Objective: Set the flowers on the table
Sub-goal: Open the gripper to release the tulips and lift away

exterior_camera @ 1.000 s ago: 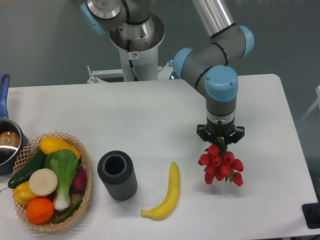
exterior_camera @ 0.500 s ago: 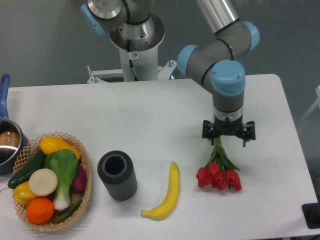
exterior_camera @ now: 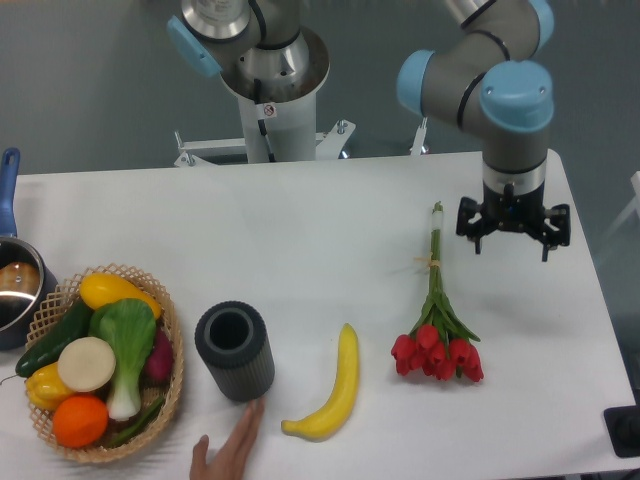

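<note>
The flowers (exterior_camera: pixel 437 345), red tulips with green leaves and a long stem tied with tan string, lie flat on the white table (exterior_camera: pixel 300 230), heads toward the front edge and stem end pointing back. My gripper (exterior_camera: pixel 513 235) hangs open to the right of the stem, raised clear of the bunch, with nothing between its fingers.
A yellow banana (exterior_camera: pixel 332 388) lies left of the tulips. A dark ribbed cylinder vase (exterior_camera: pixel 235 351) stands upright beside it, and a human hand (exterior_camera: pixel 228 452) reaches toward it from the front edge. A wicker basket (exterior_camera: pixel 168 375) of vegetables and a pot (exterior_camera: pixel 18 290) sit at the left.
The gripper has let go of the flowers, risen and moved right and back. The bunch now lies flat with its whole stem showing. A hand has come in at the front edge.
</note>
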`<action>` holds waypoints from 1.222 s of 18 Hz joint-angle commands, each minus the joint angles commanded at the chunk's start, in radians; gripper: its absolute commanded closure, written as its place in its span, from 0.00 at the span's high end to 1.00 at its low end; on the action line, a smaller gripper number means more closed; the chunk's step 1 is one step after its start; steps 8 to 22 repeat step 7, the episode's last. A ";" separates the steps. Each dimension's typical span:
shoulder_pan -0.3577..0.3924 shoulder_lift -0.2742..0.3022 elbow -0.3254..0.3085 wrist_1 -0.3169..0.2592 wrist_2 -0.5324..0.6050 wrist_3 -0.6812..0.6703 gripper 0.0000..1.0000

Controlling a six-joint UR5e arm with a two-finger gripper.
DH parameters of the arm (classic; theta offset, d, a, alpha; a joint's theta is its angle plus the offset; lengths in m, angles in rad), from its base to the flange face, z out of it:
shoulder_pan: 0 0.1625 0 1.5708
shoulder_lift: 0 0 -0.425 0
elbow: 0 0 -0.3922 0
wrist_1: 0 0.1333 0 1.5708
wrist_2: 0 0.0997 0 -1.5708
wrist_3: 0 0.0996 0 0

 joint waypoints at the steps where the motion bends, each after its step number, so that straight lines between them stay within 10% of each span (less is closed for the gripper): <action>1: 0.017 0.009 -0.002 -0.011 -0.017 0.032 1.00; 22: 0.062 0.037 0.002 -0.014 -0.071 0.066 1.00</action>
